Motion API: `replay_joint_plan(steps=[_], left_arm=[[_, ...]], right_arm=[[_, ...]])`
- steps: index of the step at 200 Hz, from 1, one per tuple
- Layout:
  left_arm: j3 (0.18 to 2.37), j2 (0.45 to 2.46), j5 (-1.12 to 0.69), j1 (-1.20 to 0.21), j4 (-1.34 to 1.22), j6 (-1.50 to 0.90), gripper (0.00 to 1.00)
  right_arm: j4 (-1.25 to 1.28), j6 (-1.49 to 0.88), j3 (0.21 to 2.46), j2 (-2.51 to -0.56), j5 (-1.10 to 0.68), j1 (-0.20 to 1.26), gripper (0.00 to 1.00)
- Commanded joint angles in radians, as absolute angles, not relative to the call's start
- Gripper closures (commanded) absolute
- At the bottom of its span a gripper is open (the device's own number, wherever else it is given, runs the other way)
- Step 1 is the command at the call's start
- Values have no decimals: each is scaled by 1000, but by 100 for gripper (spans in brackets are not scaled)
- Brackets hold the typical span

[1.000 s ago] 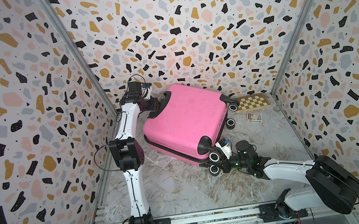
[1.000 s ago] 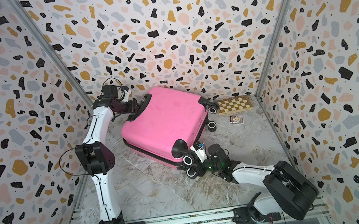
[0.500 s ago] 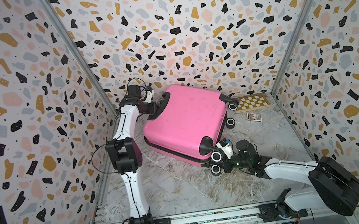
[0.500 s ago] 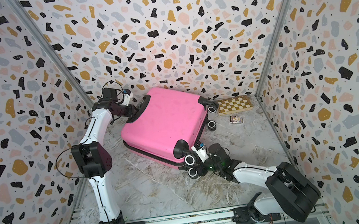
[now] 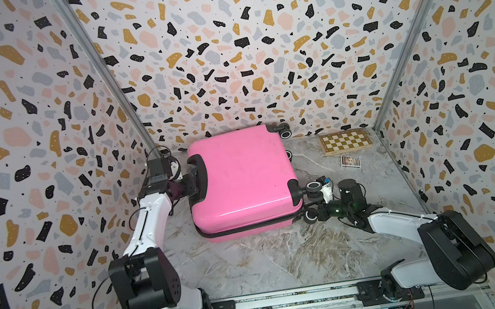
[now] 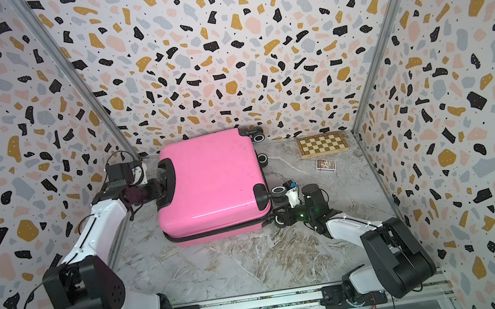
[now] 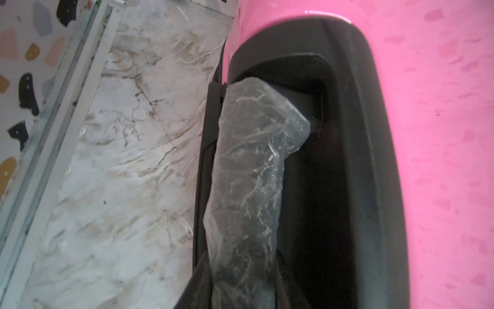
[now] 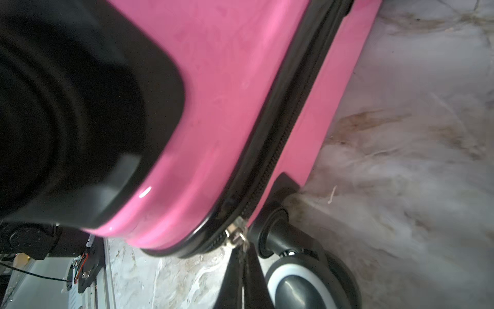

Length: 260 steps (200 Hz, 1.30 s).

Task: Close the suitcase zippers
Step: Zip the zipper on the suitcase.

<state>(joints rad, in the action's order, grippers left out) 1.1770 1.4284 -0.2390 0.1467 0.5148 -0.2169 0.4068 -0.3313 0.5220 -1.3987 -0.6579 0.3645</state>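
Left tool (image 5: 192, 187) against black handle (image 5: 201, 168) at suitcase (image 5: 243, 178) left end; jaw spread unclear. Suitcase lies flat on counter (image 5: 286, 260), shells together. Right tool (image 8: 243, 264) pinched shut on zipper pull (image 8: 236, 235) beside wheel (image 8: 294, 283). Brace left, drag pull straight along zipper track (image 8: 283, 139), steady, no twisting.

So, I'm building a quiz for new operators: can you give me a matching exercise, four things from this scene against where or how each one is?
Things:
1 suitcase
2 chessboard
3 right gripper
4 left gripper

States:
A at the black handle
B shut on the zipper pull
C wooden, in the far corner
D pink, lying on its broad side

Pairs: 1-D, 2-C, 3-B, 4-A.
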Motion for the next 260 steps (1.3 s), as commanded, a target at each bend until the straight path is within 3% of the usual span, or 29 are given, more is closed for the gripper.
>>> replay_joint_plan(steps=[1,12,26,54,82,103,127,167,214,260], left_arm=[[1111,1334,-209,133,608,-258,34],[1102,1275,-173,132,618,-214,19],[1101,1190,-172,127,615,-141,15],[1089,1037,-171,-12,563,52,13],[989,925,-262,-241,411,265,12],[899,897,-177,-449,260,407,12],[862,966,-107,-634,153,542,10],[937,1197,-38,-762,108,610,9],[1076,1422,142,-771,54,567,20],[1118,1498,263,-771,-36,541,21]], right_arm=[[431,-273,613,-1444,-726,321,100],[414,-258,637,-1470,-749,305,100],[406,-255,655,-1486,-779,293,100],[408,-259,661,-1494,-810,291,100],[414,-281,656,-1503,-846,287,100],[418,-297,652,-1512,-884,285,100],[411,-313,653,-1519,-916,284,100],[378,-310,646,-1507,-930,284,100],[353,-313,596,-1461,-970,285,100],[385,-385,516,-1380,-999,305,100]])
